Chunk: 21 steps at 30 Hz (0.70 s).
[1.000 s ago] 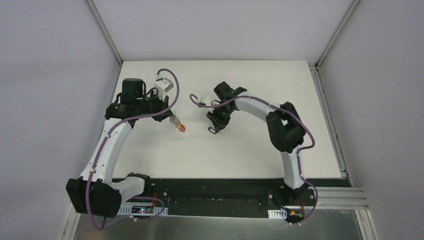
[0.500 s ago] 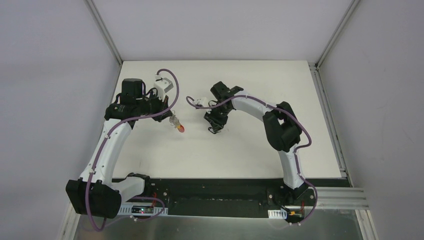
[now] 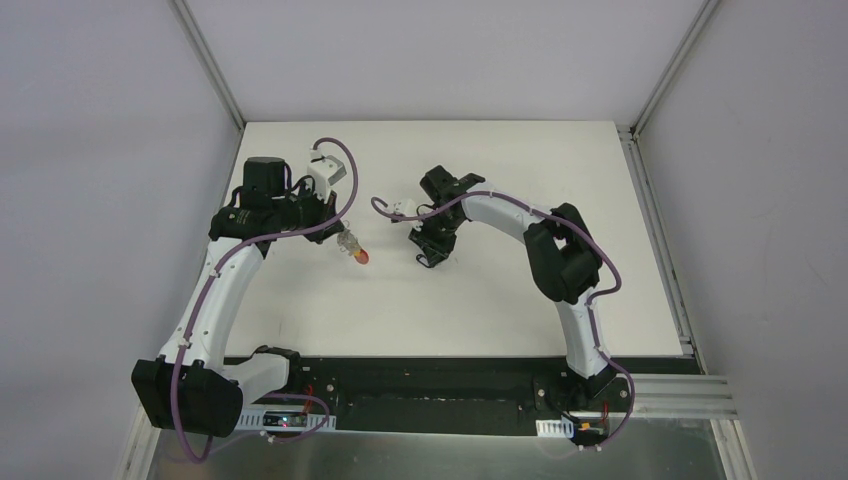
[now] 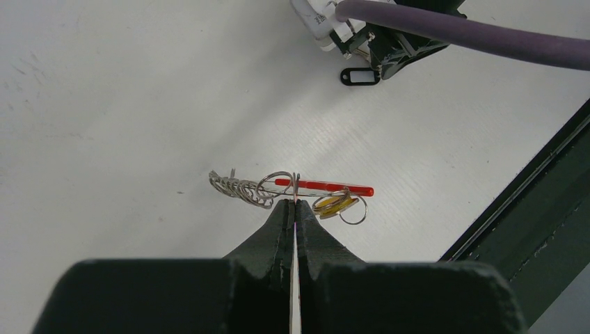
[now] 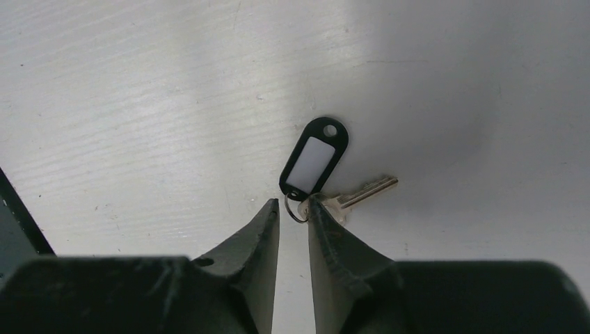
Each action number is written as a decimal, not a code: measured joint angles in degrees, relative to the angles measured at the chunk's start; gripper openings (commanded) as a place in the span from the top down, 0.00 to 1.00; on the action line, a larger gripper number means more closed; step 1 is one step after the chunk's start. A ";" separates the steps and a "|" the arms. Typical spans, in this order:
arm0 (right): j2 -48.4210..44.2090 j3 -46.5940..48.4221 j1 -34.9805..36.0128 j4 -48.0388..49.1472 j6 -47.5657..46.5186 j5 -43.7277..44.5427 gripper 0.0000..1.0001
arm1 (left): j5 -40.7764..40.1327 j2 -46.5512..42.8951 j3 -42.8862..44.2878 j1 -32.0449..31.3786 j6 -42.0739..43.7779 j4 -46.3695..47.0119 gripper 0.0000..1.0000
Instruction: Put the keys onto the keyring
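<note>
The keyring [image 4: 323,186] is a red band with a row of silver wire loops [image 4: 240,188] and a yellow-orange tag [image 4: 334,204]. It hangs well above the table, and my left gripper [image 4: 295,202] is shut on one of its wires. In the top view the keyring [image 3: 358,253] sits right of the left gripper [image 3: 345,240]. The key [image 5: 365,191] is silver, lies flat on the table and is joined by a small ring [image 5: 293,211] to a black tag [image 5: 313,158]. My right gripper [image 5: 294,203] stands over it, jaws slightly apart, the ring between the tips. Its right finger [image 5: 327,223] covers the key's head.
The white table [image 3: 500,300] is walled at the back and both sides. A dark rail [image 4: 536,223] runs along its near edge. The right arm's purple cable [image 4: 473,38] loops between the two grippers. In the left wrist view the black tag [image 4: 360,75] shows under the right gripper.
The right arm has shifted a little to the left, toward the left gripper, staying over the key. The left arm and the keyring have not moved.
</note>
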 measured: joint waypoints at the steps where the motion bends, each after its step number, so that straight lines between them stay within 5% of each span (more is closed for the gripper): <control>1: 0.00 0.00 0.00 -0.04 0.00 -0.02 0.78 | 0.00 0.00 0.00 0.00 0.00 0.00 1.00; 21: 0.79 0.20 0.13 -0.33 -0.20 -0.33 0.90 | -0.02 0.00 0.00 -0.02 0.02 -0.02 1.00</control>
